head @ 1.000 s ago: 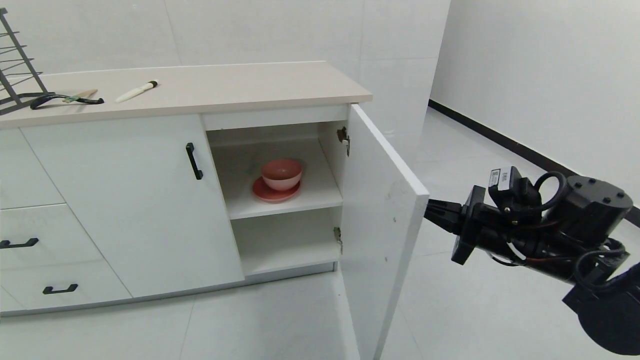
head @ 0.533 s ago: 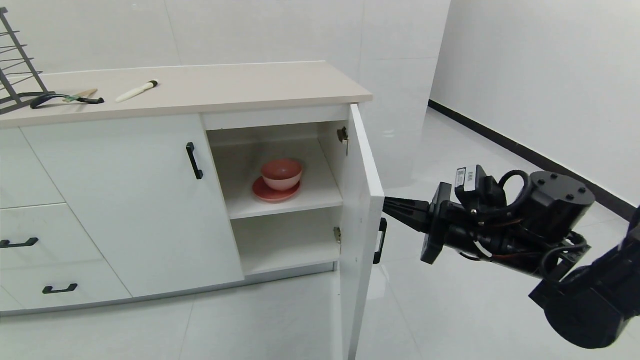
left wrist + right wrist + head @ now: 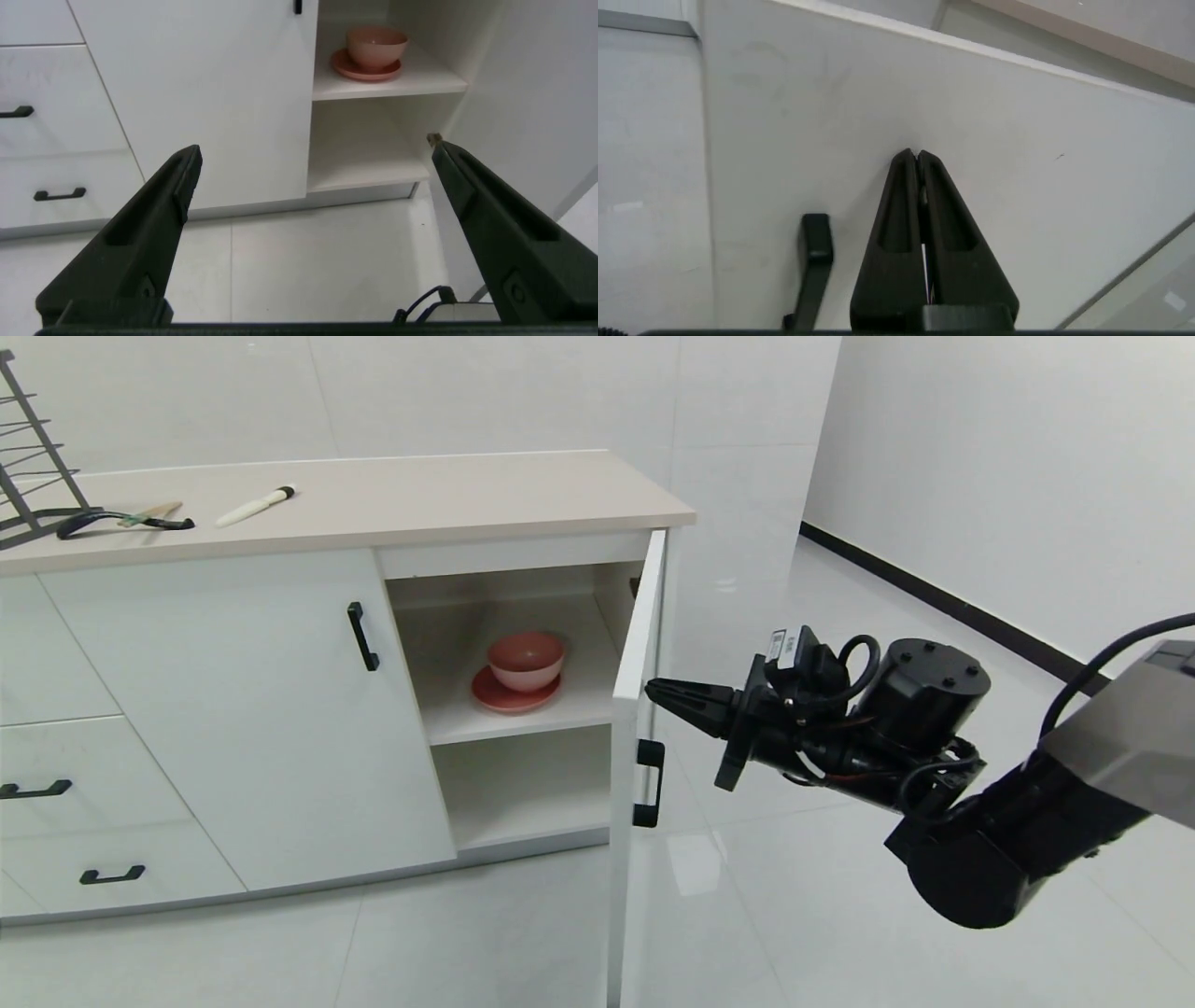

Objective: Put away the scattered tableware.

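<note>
Head view: right gripper (image 3: 652, 689) is pinched shut, empty, and set against the cabinet door (image 3: 627, 728) from outside, probably so it's nudged closed, pink bowl (image 3: 526, 660) already stacked on its plate (image 3: 495, 698) on the upper shelf (image 3: 583, 709), left gripper (image 3: 315, 149) spread open.

Fig.: R arm (image 3: 980, 840). I'm wearing matte blk housing; a round motor cap (image 3: 929, 677) is showing small screws. Blk cables (image 3: 857, 653) are looping over the wrist, w/ thin red wires (image 3: 840, 777) peeking below. A white label (image 3: 778, 642) is sitting on the camera block. My right gripper (image 3: 653, 691) is tapering to a blk wedge. On my left gripper (image 3: 313, 147), the fingers (image 3: 140, 243) are looking broad, blk, bevelled. A grey panel (image 3: 1130, 737) is capping the upper link.
</note>
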Motion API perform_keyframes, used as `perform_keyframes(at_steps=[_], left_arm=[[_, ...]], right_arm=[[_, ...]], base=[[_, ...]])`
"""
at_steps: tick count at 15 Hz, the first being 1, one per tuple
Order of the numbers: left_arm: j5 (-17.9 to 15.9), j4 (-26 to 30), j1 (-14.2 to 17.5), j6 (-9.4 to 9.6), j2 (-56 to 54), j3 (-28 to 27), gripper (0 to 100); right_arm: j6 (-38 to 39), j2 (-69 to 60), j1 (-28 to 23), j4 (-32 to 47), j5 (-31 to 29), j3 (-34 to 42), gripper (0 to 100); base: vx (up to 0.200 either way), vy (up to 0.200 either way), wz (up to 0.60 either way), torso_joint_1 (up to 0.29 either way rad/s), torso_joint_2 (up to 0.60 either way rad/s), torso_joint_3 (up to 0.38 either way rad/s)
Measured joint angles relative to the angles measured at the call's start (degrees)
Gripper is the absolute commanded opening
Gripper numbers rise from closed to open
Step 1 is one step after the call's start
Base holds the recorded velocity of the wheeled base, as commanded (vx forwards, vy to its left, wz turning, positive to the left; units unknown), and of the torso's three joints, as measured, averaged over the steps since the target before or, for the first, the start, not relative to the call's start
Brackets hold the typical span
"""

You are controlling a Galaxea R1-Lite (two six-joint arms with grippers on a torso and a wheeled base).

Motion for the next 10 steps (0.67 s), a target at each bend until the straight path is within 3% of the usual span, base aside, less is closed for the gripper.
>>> perform_keyframes(at_steps=[10], left_arm=[[0.0, 0.0, 0.0, 0.00, 0.0, 0.0, 100]], right_arm=[[0.0, 10.6, 2.0, 0.2, 0.0, -12.7, 0]], base=[[0.000, 0.000, 0.00, 0.000, 0.00, 0.000]])
